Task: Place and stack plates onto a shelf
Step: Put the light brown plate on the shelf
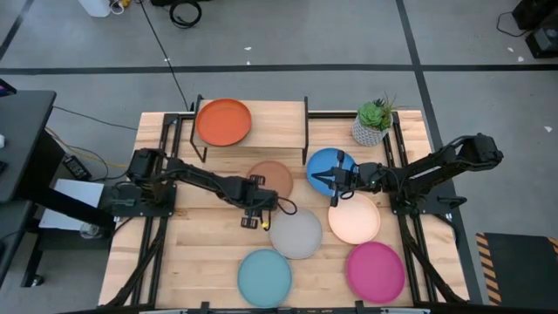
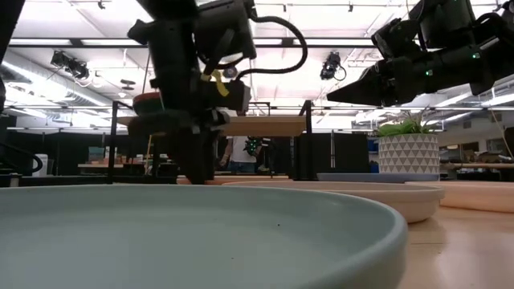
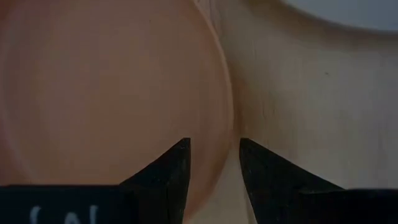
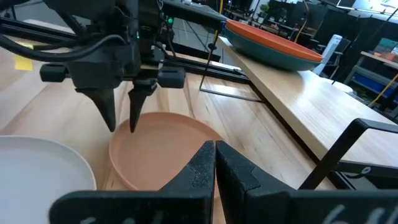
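Note:
The tan brown plate lies flat on the table in front of the shelf. My left gripper points down over its near-left rim and is open, with one finger inside the rim and one outside; I see no touch. My right gripper is shut on nothing and hangs in the air above the blue plate. On the shelf's left half an orange plate rests on a dark teal one.
Also on the table are a grey plate, a cream plate, a light blue plate and a magenta plate. A potted plant stands on the table, well to the right of the shelf. The shelf's right half is bare board.

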Motion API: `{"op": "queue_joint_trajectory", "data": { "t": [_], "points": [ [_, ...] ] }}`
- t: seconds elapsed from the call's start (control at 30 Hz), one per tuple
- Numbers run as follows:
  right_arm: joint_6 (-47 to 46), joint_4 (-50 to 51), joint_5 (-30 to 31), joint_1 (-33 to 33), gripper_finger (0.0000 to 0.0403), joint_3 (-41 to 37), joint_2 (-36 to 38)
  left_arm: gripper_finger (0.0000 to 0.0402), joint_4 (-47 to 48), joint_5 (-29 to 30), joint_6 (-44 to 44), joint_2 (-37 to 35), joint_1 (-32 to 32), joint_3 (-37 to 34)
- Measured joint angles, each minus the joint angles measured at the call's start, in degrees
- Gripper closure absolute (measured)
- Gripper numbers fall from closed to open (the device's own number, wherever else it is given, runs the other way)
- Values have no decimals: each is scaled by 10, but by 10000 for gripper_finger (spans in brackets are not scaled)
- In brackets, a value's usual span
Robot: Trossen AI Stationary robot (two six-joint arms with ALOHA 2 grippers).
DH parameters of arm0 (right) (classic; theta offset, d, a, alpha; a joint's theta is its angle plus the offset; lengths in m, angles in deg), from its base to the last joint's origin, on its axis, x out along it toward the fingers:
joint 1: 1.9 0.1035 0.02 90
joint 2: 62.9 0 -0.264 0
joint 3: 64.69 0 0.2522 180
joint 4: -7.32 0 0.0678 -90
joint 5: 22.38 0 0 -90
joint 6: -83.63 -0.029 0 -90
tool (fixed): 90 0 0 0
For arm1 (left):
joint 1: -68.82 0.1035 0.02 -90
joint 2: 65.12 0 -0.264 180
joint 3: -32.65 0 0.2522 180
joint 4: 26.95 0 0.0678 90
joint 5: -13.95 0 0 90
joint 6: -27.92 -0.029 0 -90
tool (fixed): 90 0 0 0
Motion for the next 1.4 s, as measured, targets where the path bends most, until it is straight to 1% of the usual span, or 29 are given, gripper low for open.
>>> {"op": "queue_joint_trajectory", "data": {
  "t": [0.1, 0.2, 0.37, 0.47, 0.53, 0.6, 0.73, 0.8, 0.97, 1.1, 1.17, 1.33, 1.4],
  "points": [
    [0, 0, 0, 0, 383, 0, 0, 263, -13, 1, -1, 0, 0, -15],
    [0, 0, 0, 0, 383, 0, 0, 280, -18, 1, -2, 0, 0, -24],
    [1, -2, 0, 0, 383, 0, 0, 336, -18, 1, -4, 0, -1, -25],
    [2, -2, 0, 0, 383, 0, 0, 373, -16, -10, -11, 0, -3, -24],
    [2, -2, -1, 0, 383, 0, 0, 387, 1, -18, -8, -1, -3, -17],
    [2, -2, -1, 0, 383, 0, 0, 387, 24, -34, 1, -1, -4, -3],
    [2, -2, -1, 0, 383, 0, 0, 387, 86, -47, 9, -5, -16, 40],
    [2, -2, -1, 0, 383, 0, 0, 387, 123, -63, 8, -11, -22, 74],
    [2, -1, -1, 0, 383, 0, 0, 387, 220, -61, 31, -40, -32, 180],
    [2, -1, 0, 0, 383, 0, 0, 387, 257, -32, 48, -76, -31, 247],
    [3, -2, 0, 0, 383, 0, 0, 387, 250, -14, 39, -94, -31, 271],
    [5, -8, -1, 0, 383, 0, 0, 387, 236, 68, -5, -111, -10, 314],
    [6, -10, -2, 0, 383, 0, 0, 387, 212, 76, -25, -111, 12, 320]
  ]
}}
